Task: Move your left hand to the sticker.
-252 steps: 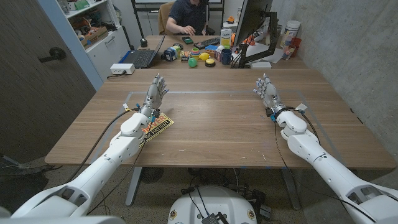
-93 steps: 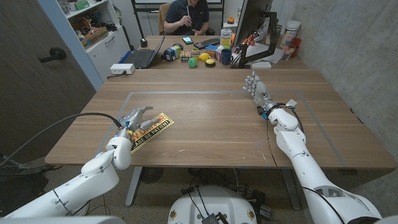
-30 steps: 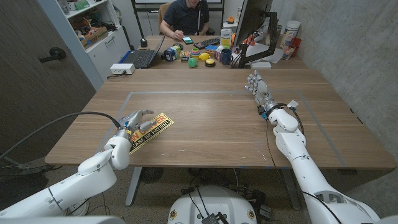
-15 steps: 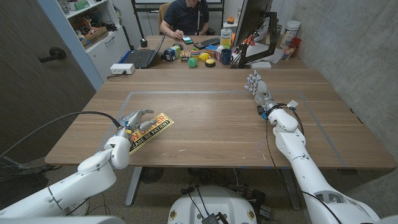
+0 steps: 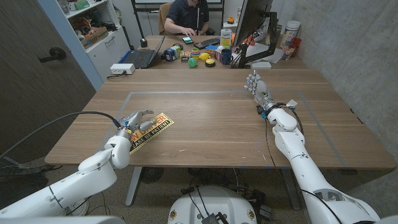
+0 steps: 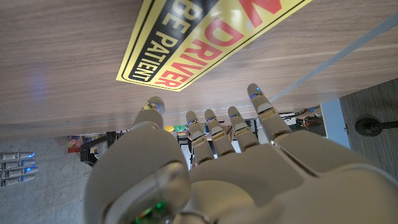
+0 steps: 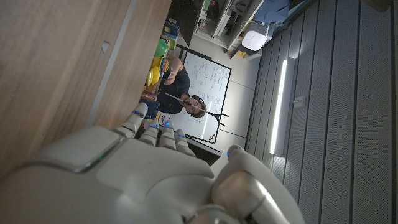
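Left hand point(image 5: 132, 121), empty with fingers spread, hovers at the yellow sticker's point(image 5: 153, 129) near end on the table point(image 5: 211, 124); right hand point(image 5: 258, 88) stands open, well apart.

Left hand point(image 5: 133, 119) lowered beside sticker point(image 5: 151, 130).

Both arms are glossy white rounded shells, with a black cable looping along each to the wrist. The left hand point(image 5: 134, 119) and right hand point(image 5: 256, 85) are pale grey metal; their fingers point(image 6: 213, 129) carry small blue lights (a green one glows near the left wrist).
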